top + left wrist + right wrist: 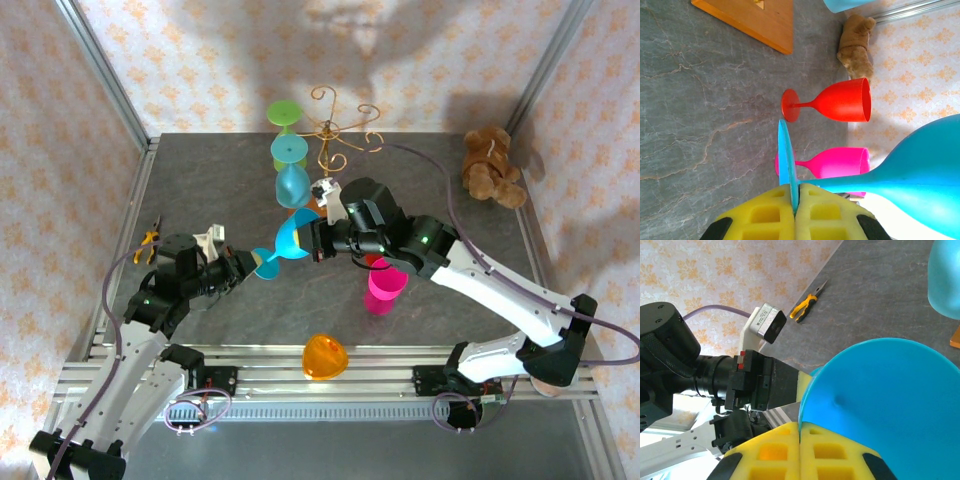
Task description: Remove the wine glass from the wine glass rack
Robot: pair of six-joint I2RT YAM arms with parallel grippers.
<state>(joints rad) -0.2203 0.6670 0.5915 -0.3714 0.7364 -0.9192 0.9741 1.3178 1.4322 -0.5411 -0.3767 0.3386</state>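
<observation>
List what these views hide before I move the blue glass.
Top view: the right arm covers most of the base of the wine glass rack.
Left wrist view: the bowl of the blue wine glass runs off the right edge.
Right wrist view: that bowl hides its stem and foot.

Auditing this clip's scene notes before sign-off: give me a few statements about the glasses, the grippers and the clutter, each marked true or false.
1. The left gripper and the right gripper both have their jaws shut on the blue wine glass. True.
2. The blue wine glass hangs from the wine glass rack. False: it is held between the two arms, clear of the rack.
3. The teddy bear lies near the far right corner of the table. True.
4. The pliers lie right beside the pink glass. False: the pliers lie at the table's left edge, while the pink glass stands upright right of centre.
</observation>
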